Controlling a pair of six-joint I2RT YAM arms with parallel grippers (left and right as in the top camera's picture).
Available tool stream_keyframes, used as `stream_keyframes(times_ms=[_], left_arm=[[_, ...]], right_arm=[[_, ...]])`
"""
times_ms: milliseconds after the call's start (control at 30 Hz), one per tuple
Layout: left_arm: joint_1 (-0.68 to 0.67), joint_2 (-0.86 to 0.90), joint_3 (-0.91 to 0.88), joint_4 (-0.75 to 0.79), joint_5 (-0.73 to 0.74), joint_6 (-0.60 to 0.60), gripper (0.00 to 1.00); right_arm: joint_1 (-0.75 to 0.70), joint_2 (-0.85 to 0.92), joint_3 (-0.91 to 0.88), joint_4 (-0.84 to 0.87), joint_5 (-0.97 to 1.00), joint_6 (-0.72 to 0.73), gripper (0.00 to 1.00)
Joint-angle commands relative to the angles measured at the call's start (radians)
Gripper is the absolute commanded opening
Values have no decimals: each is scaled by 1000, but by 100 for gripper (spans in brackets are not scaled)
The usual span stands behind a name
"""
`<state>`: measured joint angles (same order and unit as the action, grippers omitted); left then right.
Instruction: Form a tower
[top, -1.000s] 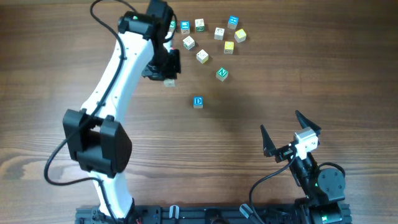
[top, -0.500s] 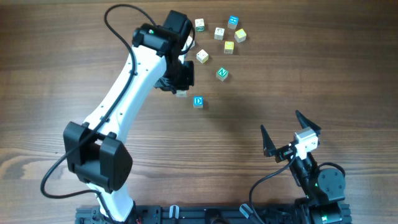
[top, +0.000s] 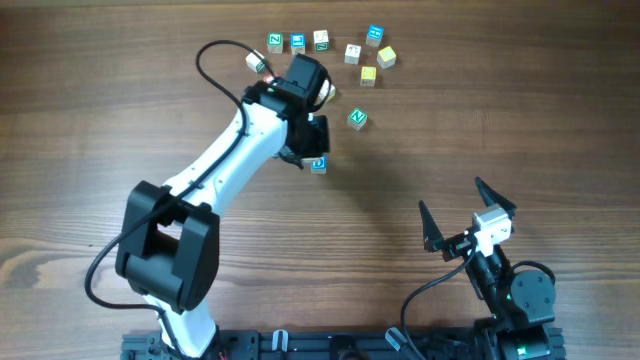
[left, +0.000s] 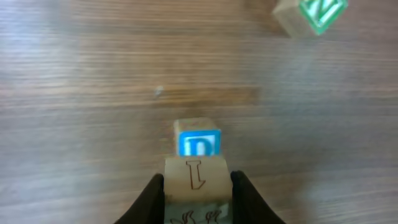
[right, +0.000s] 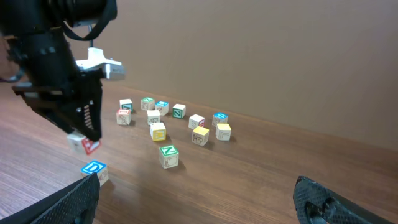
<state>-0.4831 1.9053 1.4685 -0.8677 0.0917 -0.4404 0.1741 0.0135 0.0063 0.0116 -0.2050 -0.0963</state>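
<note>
Two cubes nearly meet at mid-table: the left gripper (left: 198, 186) pinches a pale letter cube (left: 196, 177) just above the blue D cube (left: 199, 142), apart from it. The right gripper (top: 449, 194) hangs spread wide, near right.

Even, diffuse, moderately bright light.
Left wrist view smeared, table (left: 93, 74) grain soft; overhead crisp; right wrist view's near corners unfocused.

Small pale wooden cube with a blue letter D on top (top: 318, 164) (left: 199, 142) (right: 94, 169), sitting flat on the brown wooden table (top: 480, 120), second pale wooden cube with a dark letter I and a red face (left: 196, 177) (right: 84, 144), gripped off the table, slightly tilted, just above and beside the first, not touching it
</note>
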Motion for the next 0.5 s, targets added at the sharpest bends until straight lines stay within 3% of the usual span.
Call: stream_keyframes(times_ms=[0, 167, 467], left_arm=[[-29, -11, -33, 49, -68, -13, 6], [-47, -11, -43, 64, -85, -11, 10], [-52, -10, -45, 52, -90, -9, 6]], right_arm=[[2, -6, -1, 3, 5, -8, 100], [2, -6, -1, 3, 5, -8, 100], [2, -6, -1, 3, 5, -8, 100]])
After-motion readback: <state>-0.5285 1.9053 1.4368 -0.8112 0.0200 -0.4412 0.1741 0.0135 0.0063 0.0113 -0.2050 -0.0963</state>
